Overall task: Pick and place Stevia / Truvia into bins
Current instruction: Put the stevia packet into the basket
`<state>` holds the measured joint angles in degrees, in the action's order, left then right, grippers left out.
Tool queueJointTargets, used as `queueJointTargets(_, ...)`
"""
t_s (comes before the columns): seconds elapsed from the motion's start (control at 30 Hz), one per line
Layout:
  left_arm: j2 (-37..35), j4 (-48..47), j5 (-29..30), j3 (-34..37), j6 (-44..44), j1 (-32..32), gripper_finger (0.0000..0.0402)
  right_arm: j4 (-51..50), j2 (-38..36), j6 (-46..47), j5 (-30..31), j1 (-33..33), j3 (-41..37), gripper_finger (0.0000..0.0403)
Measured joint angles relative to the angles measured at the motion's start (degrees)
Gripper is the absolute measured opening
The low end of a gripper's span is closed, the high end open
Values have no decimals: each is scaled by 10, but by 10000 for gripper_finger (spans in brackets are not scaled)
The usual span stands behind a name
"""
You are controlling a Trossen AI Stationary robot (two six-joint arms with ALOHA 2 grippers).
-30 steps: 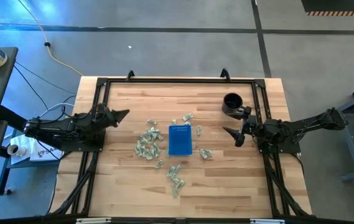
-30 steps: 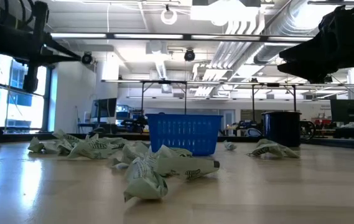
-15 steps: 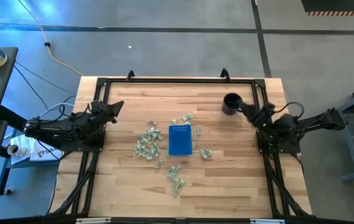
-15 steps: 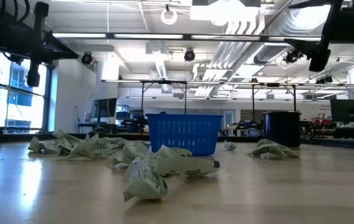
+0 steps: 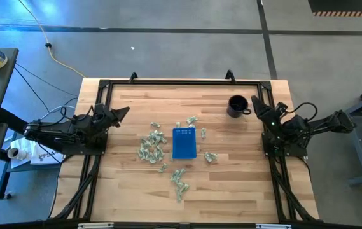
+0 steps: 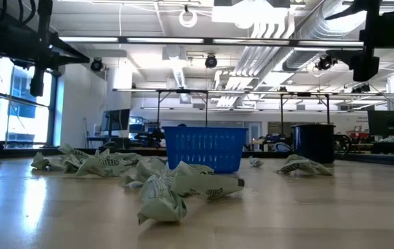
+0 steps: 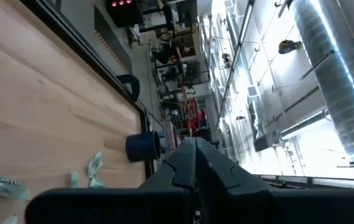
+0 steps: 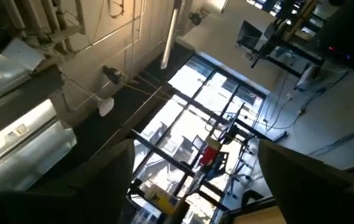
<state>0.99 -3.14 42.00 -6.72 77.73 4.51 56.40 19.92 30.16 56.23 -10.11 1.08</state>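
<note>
Stevia packets [image 5: 150, 147] around blue tray [image 5: 184, 142]; left tool [image 5: 125, 112] pinched together; right tool [image 5: 255, 102] wide, both empty.

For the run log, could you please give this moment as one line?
left gripper: shut, empty, table's left | right gripper: open, empty, by mug | packets: scattered | blue tray: centre

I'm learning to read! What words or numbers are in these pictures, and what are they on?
None can be read.
Sweetener packets: dark print, too blurred to read.
Blue tray: rows of small holes, no print visible.
Black mug: no writing visible.
</note>
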Motion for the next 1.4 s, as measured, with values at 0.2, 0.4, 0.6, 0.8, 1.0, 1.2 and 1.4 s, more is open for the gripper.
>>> queueJointTargets(0.2, 0, -1, -7, 0, -45, 0, 46, -28, 11, 87, -180, 22, 34, 330)
queueJointTargets(0.4, 0, -3, -7, 0, -68, 0, 46, -575, 133, 169, -268, 45, 279, 325)
queueJointTargets(0.6, 0, -4, -12, 0, -75, 0, 46, -1090, 313, 244, -350, 1, 438, 305)
queueJointTargets(0.8, 0, -28, -37, 0, -89, 0, 46, -1115, 451, 129, -385, -90, 449, 296)
queueJointTargets(1.0, 0, -40, -40, 0, -89, 0, 46, -1018, 566, 43, -396, -123, 448, 295)
queueJointTargets(1.2, 0, -50, -42, 0, -89, 0, 46, -917, 641, -17, -446, -92, 449, 295)
queueJointTargets(1.4, 0, -77, -42, 0, -83, 0, 46, -837, 710, -71, -492, -48, 449, 292)
